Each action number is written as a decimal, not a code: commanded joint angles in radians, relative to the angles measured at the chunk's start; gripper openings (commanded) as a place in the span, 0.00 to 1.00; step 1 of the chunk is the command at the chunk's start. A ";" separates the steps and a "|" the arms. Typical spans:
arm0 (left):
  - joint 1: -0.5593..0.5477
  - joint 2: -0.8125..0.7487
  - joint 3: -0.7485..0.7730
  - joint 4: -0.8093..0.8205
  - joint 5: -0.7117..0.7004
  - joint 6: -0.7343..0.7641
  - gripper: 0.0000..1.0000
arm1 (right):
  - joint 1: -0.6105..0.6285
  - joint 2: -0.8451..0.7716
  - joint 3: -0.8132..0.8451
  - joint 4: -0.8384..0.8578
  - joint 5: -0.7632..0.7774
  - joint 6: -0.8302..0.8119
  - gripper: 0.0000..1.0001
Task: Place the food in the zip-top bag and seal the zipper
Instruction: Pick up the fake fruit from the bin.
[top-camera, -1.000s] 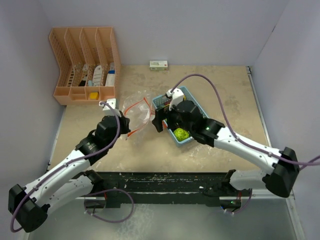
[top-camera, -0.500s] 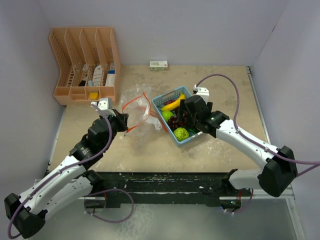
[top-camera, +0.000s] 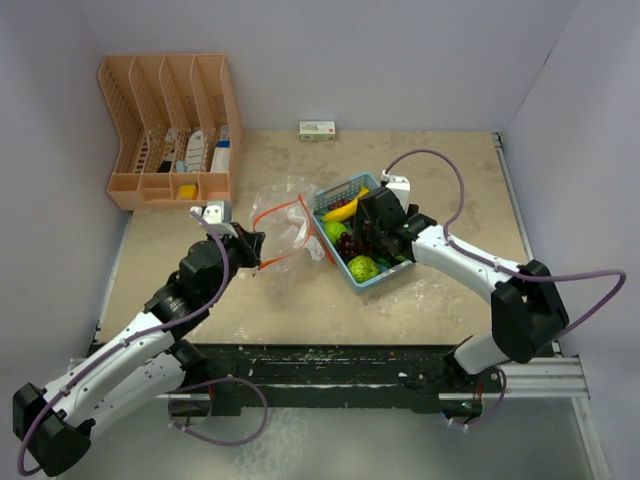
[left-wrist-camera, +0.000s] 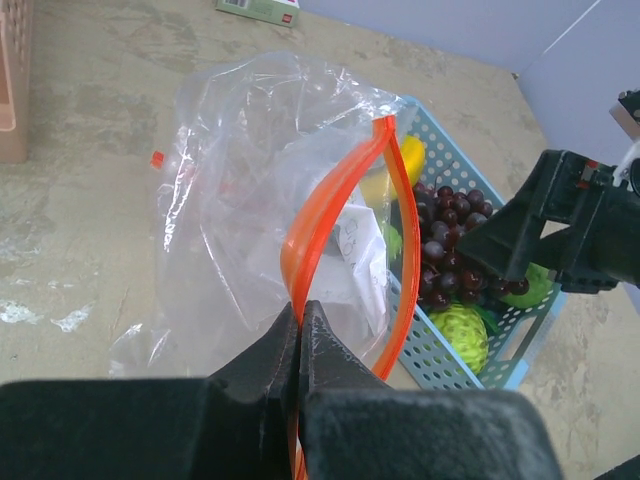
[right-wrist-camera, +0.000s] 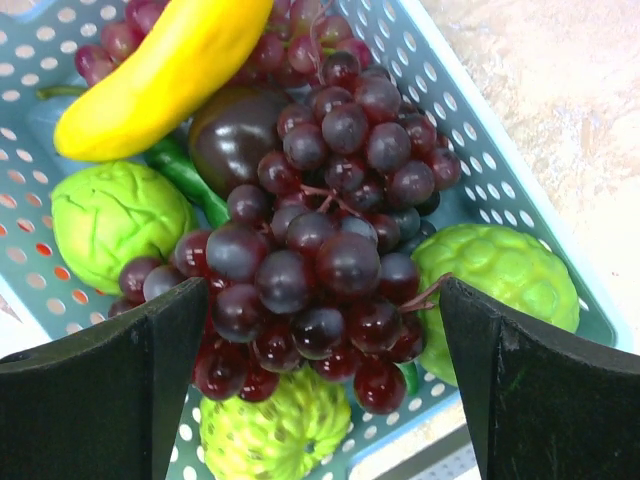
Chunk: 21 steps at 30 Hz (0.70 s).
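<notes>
Left gripper (left-wrist-camera: 300, 325) pinched tight on the zip-top bag (left-wrist-camera: 230, 180) at its orange zipper edge; beyond, right gripper (right-wrist-camera: 320, 300) spread wide, empty, over the grape bunch (right-wrist-camera: 330, 190) in the blue basket (right-wrist-camera: 480, 130); grapes hide most of the long green vegetable (right-wrist-camera: 180, 175).

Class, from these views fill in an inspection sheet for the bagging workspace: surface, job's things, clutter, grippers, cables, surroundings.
Surface: beige table, scuffed, with pale smears.
Job's things: clear zip-top bag, orange zipper open, no food seen inside; grape bunch, banana, lime-green fruits and long green vegetable all in the light-blue basket.
Clutter: orange file rack far left; small box by the back wall.
Grippers: left gripper shut on the bag's zipper edge; right gripper open above the grapes.
Cables: purple cables loop over both arms.
Surroundings: plain pale walls on three sides.
</notes>
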 joint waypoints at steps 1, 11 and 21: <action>-0.001 -0.020 -0.014 0.075 0.031 -0.006 0.00 | -0.014 0.017 0.020 0.100 0.044 -0.007 1.00; -0.001 -0.028 -0.026 0.068 0.047 -0.020 0.00 | -0.015 0.136 -0.001 0.175 -0.031 -0.014 0.92; -0.001 -0.016 -0.025 0.073 0.054 -0.026 0.00 | -0.014 0.038 -0.008 0.134 0.060 -0.036 0.13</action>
